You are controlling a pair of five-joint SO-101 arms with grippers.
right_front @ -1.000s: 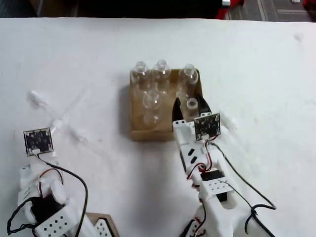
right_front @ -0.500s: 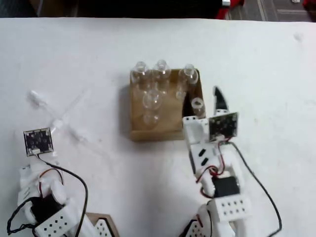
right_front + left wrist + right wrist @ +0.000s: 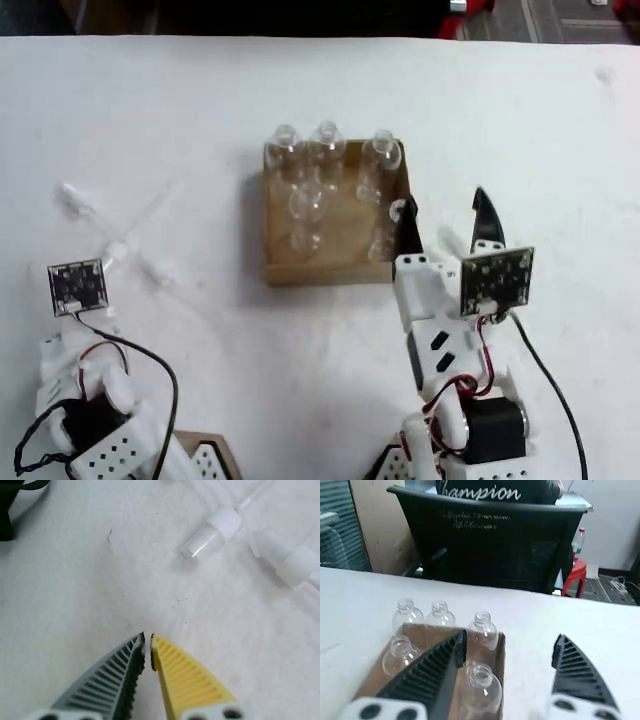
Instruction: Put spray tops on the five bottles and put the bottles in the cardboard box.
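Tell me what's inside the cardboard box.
Five clear bottles stand in the cardboard box, all uncapped. A finger of the right tool covers part of one bottle; the floor between the bottles is visible.

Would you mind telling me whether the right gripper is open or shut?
Open. The right gripper has its black fingers spread wide apart.
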